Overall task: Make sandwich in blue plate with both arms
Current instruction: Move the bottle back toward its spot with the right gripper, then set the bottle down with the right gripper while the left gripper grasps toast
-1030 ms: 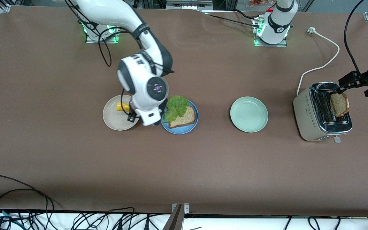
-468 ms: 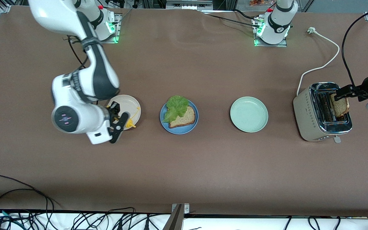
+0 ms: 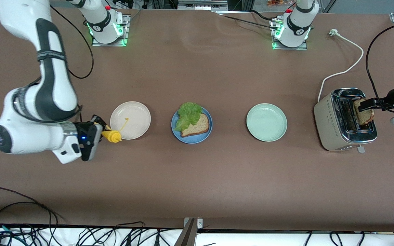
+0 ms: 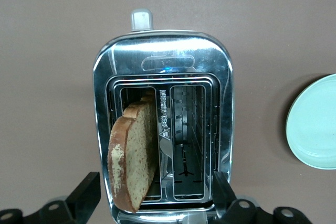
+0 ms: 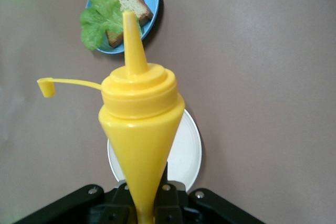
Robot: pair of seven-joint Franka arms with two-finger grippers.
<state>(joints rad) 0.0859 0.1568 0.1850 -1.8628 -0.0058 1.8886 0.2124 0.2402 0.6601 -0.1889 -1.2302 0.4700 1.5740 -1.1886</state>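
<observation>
**Front view, with both wrist views.** You are looking at a brown bench (image 3: 217, 177) with 3 plates in a row and a toaster at the left arm's end.

- The blue plate (image 3: 197, 139) is the middle 1 of the row. It carries 1 bread slice (image 3: 197, 126), lying flat. A ruffled lettuce leaf (image 3: 188, 114) covers the slice's 10 o'clock corner in the front view and reaches the plate's rim at about 12 o'clock. No top slice is on it yet.
- From the blue plate, the pale green plate (image 3: 266, 122) lies at 3 o'clock in the front view, toward the left arm's end. The beige plate (image 3: 130, 120) lies at 9 o'clock, toward the right arm's end.
- The right hand (image 3: 97, 128) is clamped on a yellow squeeze bottle (image 3: 112, 136). You see it over the bench, just beside the beige plate's rim at about 8 o'clock. In the right wrist view its nozzle points toward the blue plate, and the cap (image 5: 46, 86) hangs off on its tether.
- The left hand (image 3: 366, 104) is over the toaster (image 3: 344, 119). Its fingers (image 4: 86, 192) are spread wide, 1 on each side of the 2nd bread slice (image 4: 134, 156), not gripping it.
- That slice leans in 1 of the toaster's 2 slots, with its top standing out.
</observation>
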